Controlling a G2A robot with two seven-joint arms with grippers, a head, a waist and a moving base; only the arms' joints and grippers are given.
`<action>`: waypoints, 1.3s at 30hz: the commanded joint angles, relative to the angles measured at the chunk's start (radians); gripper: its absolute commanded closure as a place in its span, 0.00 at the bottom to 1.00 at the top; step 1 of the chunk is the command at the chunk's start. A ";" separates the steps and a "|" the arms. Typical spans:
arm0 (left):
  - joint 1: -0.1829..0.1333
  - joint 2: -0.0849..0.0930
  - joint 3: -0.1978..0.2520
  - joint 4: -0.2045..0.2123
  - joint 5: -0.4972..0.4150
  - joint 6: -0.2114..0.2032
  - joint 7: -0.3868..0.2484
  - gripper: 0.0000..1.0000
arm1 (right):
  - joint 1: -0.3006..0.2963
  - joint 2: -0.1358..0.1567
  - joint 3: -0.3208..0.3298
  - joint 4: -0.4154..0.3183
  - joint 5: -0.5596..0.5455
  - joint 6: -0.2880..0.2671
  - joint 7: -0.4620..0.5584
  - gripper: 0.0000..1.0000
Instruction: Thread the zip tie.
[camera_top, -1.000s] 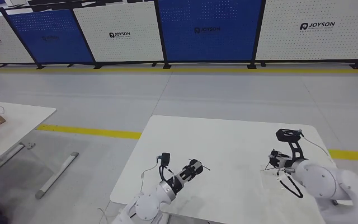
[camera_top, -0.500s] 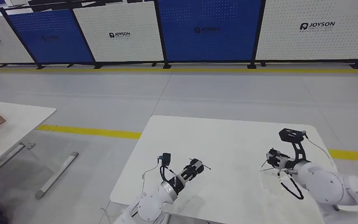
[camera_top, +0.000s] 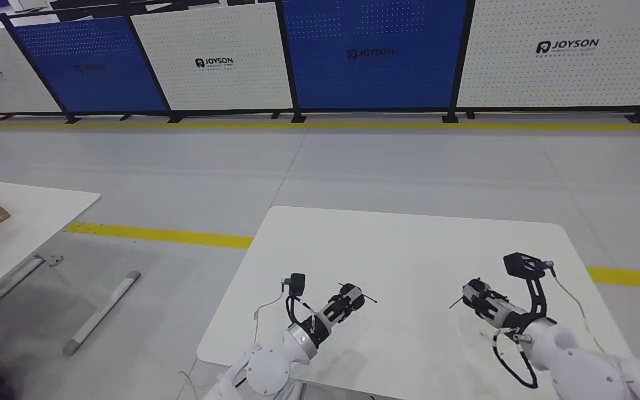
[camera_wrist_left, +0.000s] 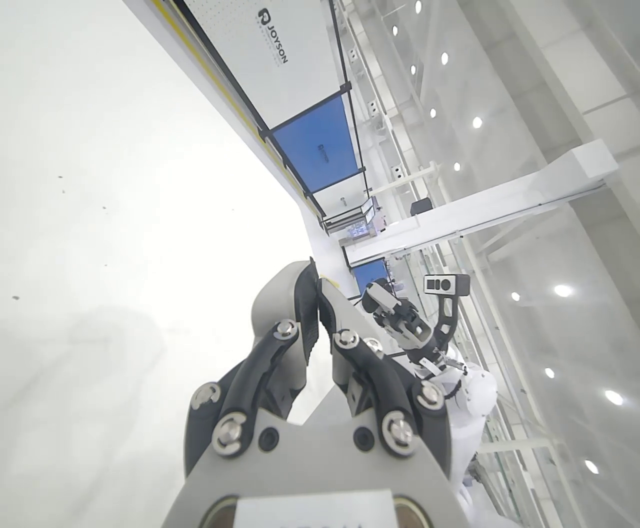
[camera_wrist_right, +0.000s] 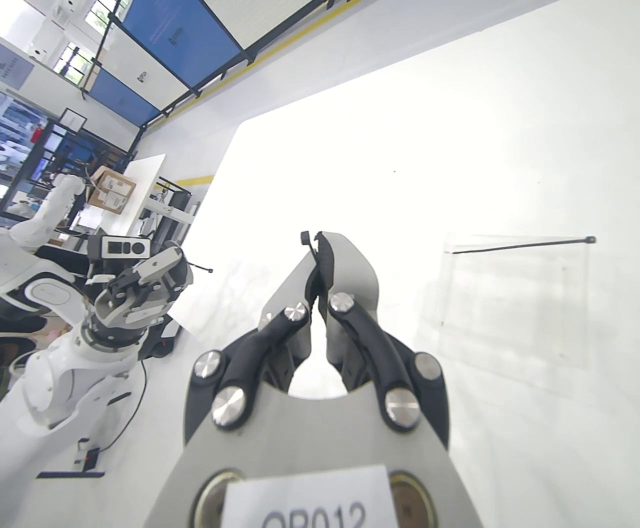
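Your right gripper (camera_wrist_right: 316, 246) nips the tie (camera_wrist_right: 304, 237) near one end; the left gripper (camera_wrist_left: 315, 287), also pressed shut, holds a black strand (camera_wrist_right: 209, 270), well apart above the table (camera_top: 400, 240). Meet off-line and the tail would likely miss the slot or slip. A spare tie (camera_wrist_right: 520, 246) lies on a clear sheet (camera_wrist_right: 515, 310), off to one side.

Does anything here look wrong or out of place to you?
Nothing looks spilled or broken. The one oddity: a spare zip tie lies along the edge of a clear sheet, while the right gripper and left gripper each pinch one.
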 joint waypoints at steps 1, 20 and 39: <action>0.000 0.000 0.000 0.000 0.000 0.000 0.000 1.00 | 0.000 0.000 0.000 0.000 0.000 0.000 0.000 1.00; 0.000 0.000 0.000 0.000 0.000 0.000 0.000 1.00 | -0.181 -0.044 -0.055 0.037 0.141 -0.152 -0.486 1.00; 0.000 0.000 0.000 0.000 0.000 0.000 0.000 1.00 | -0.144 -0.066 -0.104 0.152 0.336 -0.389 -0.453 1.00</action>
